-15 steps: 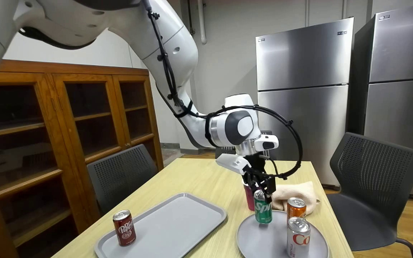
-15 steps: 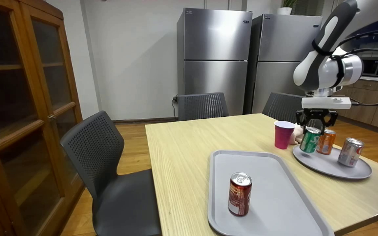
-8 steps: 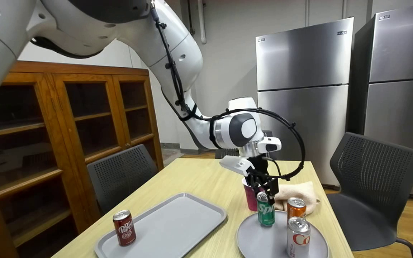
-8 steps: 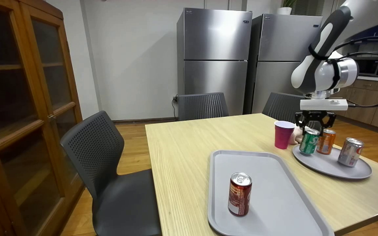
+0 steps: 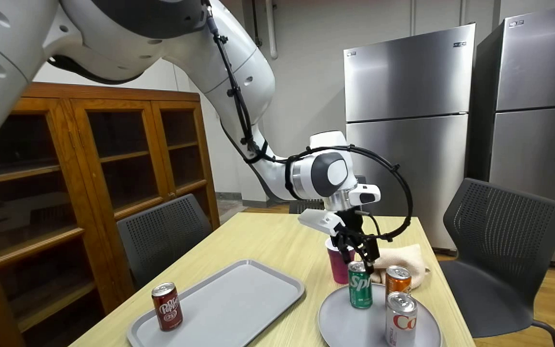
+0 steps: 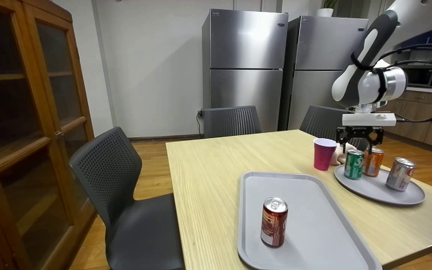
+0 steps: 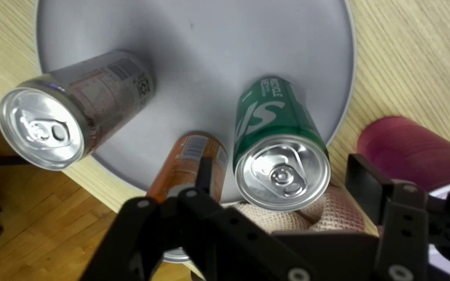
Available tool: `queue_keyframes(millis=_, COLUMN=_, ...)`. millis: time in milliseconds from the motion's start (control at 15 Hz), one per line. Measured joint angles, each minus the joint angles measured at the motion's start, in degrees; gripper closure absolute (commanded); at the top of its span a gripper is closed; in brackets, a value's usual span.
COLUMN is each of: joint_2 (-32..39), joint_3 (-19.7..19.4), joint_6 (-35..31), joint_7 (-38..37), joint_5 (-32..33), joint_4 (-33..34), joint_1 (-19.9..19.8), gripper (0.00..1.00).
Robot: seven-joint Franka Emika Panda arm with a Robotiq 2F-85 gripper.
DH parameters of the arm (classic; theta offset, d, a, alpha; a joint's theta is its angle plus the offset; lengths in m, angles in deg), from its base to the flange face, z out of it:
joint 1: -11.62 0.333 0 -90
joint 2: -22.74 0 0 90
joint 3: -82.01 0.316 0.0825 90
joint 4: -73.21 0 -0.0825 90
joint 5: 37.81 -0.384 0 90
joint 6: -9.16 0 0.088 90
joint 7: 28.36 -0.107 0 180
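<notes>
In the wrist view, I'm seeing the gripper [image 7: 284,177] hanging with its fingers [image 7: 367,183] standing spread, one on either side of the green Sprite can [image 7: 281,113], and a gap is showing between the can and each of them. The can is standing upright near the edge of the round grey plate [image 7: 248,39]. An orange can [image 7: 182,164] is standing just beside it, partly hiding behind a finger, and a silver can [image 7: 108,89] is standing farther off on the same plate. A magenta cup [image 7: 416,152] is standing on the table [image 7: 404,58] just outside the plate, and a beige cloth [image 7: 338,210] is lying near it.

In an exterior view, the white arm [image 5: 253,96] is stretching over the table. A dark red Dr Pepper can [image 5: 166,306] is standing on the rectangular grey tray [image 5: 244,299], well apart from the gripper. Two steel refrigerators [image 5: 407,159] and a wooden cabinet [image 5: 77,159] are standing behind.

In an exterior view, the fingers are straddling the top of the green Sprite can [image 6: 354,165]. A grey chair [image 6: 111,176] is standing beside the table, and a potted plant [image 6: 324,12] is showing above a refrigerator.
</notes>
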Motion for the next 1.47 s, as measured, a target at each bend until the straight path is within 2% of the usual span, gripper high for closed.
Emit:
queue_keyframes(millis=800, joint_2=-1.19, joint_3=-0.1, joint_6=-0.07, joint_7=-0.03, joint_5=-0.02, joint_4=1.0, joint_1=1.49, gripper=0.0)
queue_keyframes(millis=1467, joint_2=-7.53, joint_3=-0.03, joint_6=-0.39, joint_7=-2.0, joint_5=0.6, joint_4=-6.64, joint_1=10.38, gripper=0.0)
